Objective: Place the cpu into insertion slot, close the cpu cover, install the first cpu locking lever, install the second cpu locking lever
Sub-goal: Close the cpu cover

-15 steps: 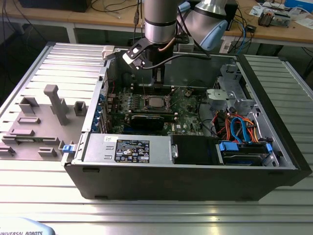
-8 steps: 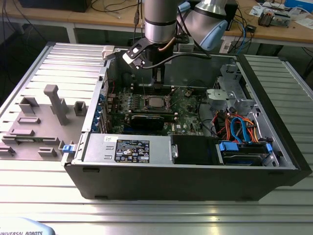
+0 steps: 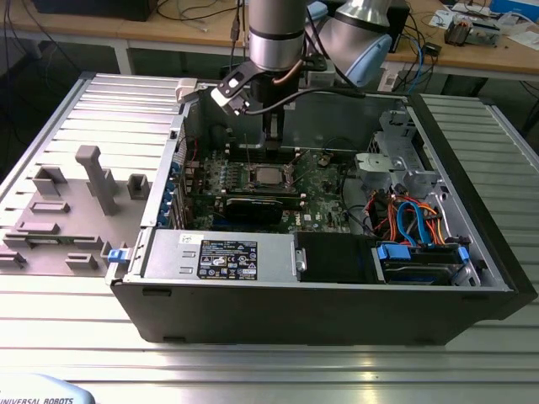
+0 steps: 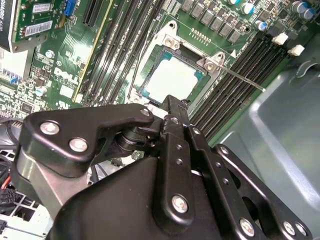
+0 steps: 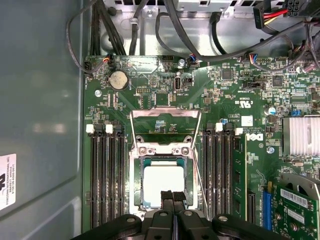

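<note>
The cpu (image 5: 164, 182) sat in the insertion slot (image 5: 135, 189), directly beneath the gripper (image 5: 173, 200)
Its fingers were pressed together, gripping nothing; the cpu cover (image 5: 165, 114) stood open.

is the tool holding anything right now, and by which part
Nothing is held. The tool is shut with nothing in it, poised at the edge of the cpu, which lies in the insertion slot.

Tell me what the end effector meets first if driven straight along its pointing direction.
Probably the edge of the cpu seated in the insertion slot, or that slot's rim; depth is unclear.
</note>
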{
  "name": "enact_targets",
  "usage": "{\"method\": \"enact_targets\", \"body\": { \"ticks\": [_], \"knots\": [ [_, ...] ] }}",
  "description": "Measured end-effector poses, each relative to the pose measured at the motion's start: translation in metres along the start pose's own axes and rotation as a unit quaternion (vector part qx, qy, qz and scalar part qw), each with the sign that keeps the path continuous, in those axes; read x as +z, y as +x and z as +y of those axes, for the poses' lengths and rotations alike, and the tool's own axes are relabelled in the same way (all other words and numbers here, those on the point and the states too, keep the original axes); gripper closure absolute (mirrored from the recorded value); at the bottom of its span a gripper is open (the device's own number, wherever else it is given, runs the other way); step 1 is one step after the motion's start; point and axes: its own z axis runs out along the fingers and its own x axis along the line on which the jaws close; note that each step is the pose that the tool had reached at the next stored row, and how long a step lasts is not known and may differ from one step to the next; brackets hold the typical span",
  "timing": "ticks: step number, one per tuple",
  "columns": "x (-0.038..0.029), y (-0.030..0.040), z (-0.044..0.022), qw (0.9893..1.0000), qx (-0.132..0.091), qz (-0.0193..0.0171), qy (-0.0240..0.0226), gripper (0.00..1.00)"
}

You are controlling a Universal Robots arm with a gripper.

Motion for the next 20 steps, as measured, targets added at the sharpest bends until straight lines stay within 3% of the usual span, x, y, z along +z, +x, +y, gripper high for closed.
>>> {"method": "enact_targets", "body": {
  "ticks": [20],
  "knots": [
    [-0.0044,-0.0001,0.0002,1.0,0.0,-0.0001,0.0001,0.89]
  ]
}}
